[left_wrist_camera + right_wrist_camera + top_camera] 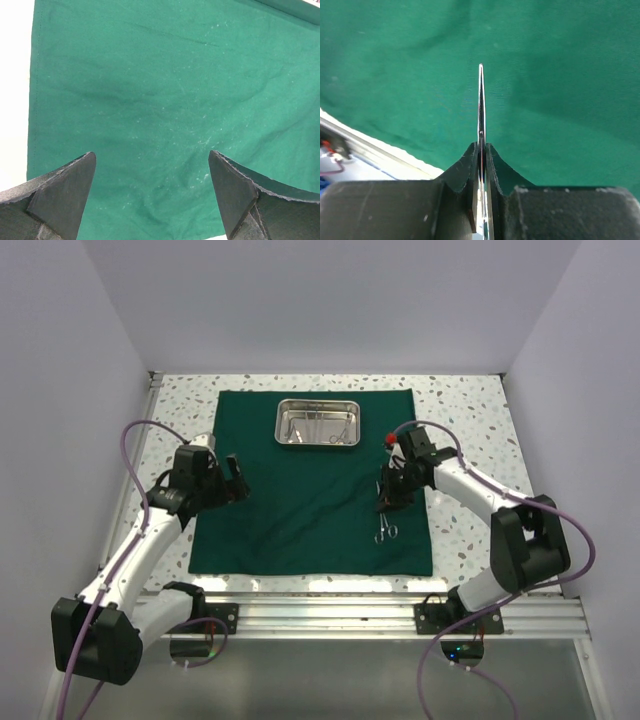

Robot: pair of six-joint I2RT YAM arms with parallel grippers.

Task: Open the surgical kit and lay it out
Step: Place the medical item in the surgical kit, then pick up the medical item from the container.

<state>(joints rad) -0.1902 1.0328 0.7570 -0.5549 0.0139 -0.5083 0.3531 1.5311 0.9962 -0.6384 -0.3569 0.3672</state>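
Observation:
The dark green cloth [310, 490] lies spread flat as a large square sheet. The shiny steel tray [280, 425] lies near the cloth's far edge with a few steel instruments [320, 427] inside. My right gripper [388, 502] is over the cloth's right part, shut on a scissor-handled steel clamp [385, 530] whose ring handles point toward the near edge. In the right wrist view the clamp [481, 100] shows edge-on between the closed fingers [465, 170]. My left gripper [235, 480] is open and empty above the cloth's left part [165, 90].
The speckled table [460, 410] borders the cloth on all sides. An aluminium rail [350, 612] runs along the near edge and also shows in the right wrist view [370, 150]. White walls enclose the left, right and back.

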